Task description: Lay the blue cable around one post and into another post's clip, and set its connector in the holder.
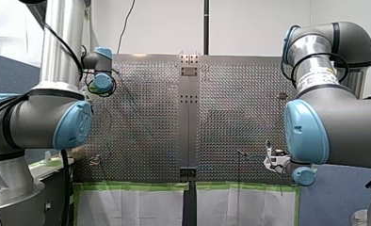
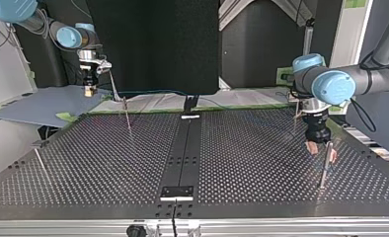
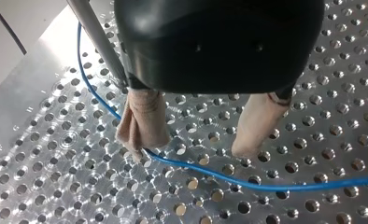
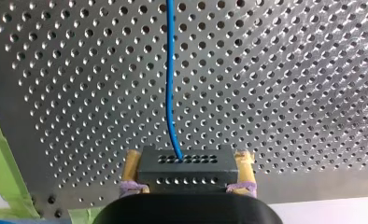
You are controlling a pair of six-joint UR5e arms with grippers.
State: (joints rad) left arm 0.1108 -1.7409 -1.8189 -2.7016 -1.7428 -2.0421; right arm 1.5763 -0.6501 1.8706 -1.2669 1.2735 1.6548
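In the right wrist view my right gripper (image 4: 187,164) is shut on a dark block connector (image 4: 184,175) with rows of holes. The blue cable (image 4: 169,70) runs from the block straight ahead over the perforated table. The top view shows the same gripper (image 2: 89,90) at the far left, above the table's edge. My left gripper (image 3: 191,151) stands open just over the table, beige pads apart. The blue cable (image 3: 266,186) lies on the plate, passing by its fingertips, and a metal post (image 3: 98,42) rises beside one finger. In the top view the left gripper (image 2: 322,152) hangs beside a post (image 2: 326,168) at the right.
More thin posts stand on the table: one (image 2: 127,116) at the top view's far left, one (image 2: 40,163) near the left edge. A black centre strip (image 2: 185,148) ends in a black plate (image 2: 177,192) at the near edge. Green tape (image 4: 2,172) lines the table's border.
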